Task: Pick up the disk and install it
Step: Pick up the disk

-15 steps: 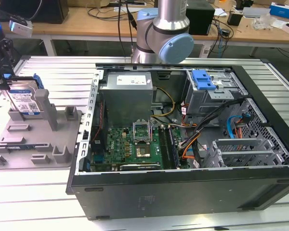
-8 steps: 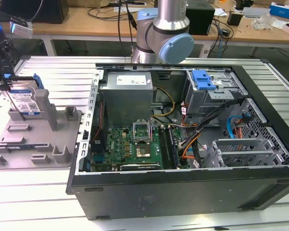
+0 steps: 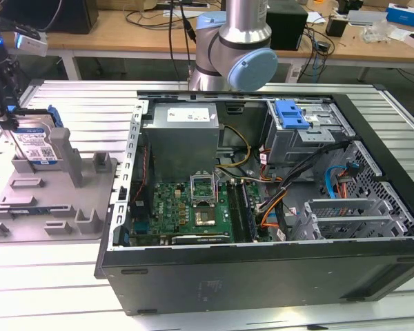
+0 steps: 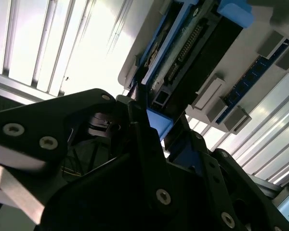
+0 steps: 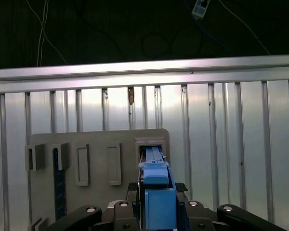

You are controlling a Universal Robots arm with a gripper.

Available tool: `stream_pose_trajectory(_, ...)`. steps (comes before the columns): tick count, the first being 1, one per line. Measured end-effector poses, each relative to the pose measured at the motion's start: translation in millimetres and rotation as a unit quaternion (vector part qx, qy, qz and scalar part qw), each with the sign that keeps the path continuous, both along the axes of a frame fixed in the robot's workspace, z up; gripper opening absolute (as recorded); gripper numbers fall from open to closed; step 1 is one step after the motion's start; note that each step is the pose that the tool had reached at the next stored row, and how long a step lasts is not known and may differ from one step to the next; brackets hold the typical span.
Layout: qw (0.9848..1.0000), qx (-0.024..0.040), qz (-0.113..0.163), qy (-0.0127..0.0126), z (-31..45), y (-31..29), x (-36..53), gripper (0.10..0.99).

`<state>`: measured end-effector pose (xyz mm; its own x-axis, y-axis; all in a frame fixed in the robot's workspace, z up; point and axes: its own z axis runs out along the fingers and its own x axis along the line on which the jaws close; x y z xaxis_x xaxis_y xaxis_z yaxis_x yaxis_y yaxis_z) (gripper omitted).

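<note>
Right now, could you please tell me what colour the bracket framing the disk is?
Blue; the bracket shows best in the first wrist view.

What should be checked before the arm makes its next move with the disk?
1. Disk upright in the grey holder: ok.
2. Gripper at the disk's top, lined up with its blue bracket in the first wrist view: ok.
3. Case open on top: ok.
4. Drive bay free to take the disk: cannot tell.
5. Cables clear of the bay: cannot tell; they run close beside it.
</note>
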<state>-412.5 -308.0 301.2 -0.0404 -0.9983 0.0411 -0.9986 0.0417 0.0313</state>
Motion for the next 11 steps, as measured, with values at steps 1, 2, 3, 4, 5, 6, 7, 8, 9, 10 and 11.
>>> stream_pose_trajectory(1, 1.0, 0.0, 0.0, 0.0, 0.0, 0.0, 0.0, 0.392)
stream_pose_trajectory(2, 1.0, 0.0, 0.0, -0.0001, -0.1, 0.0, -0.1, 0.392)
stream_pose_trajectory(3, 1.0, 0.0001, 0.0, -0.0002, -0.2, 0.1, -0.2, 0.392)
stream_pose_trajectory(4, 1.0, 0.0, 0.0, -0.0002, -0.3, 0.0, -0.7, 0.392)
stream_pose_trajectory(5, 1.0, 0.0, 0.0, -0.0001, -0.2, 0.0, -0.9, 0.392)
stream_pose_trajectory(6, 1.0, 0.0, 0.0, -0.0001, -0.2, 0.0, -1.4, 0.392)
stream_pose_trajectory(7, 1.0, -0.0001, 0.0, -0.0001, -0.3, 0.0, -1.8, 0.392)
stream_pose_trajectory(8, 1.0, -0.0002, 0.0, -0.0001, -0.4, 0.0, -2.4, 0.392)
stream_pose_trajectory(9, 1.0, -0.0001, 0.0, 0.0, -0.5, 0.0, -2.5, 0.392)
stream_pose_trajectory(10, 1.0, -0.0002, 0.0, 0.0, -0.5, 0.0, -2.6, 0.392)
stream_pose_trajectory(11, 1.0, -0.0002, 0.0, 0.0, -0.6, 0.0, -2.6, 0.392)
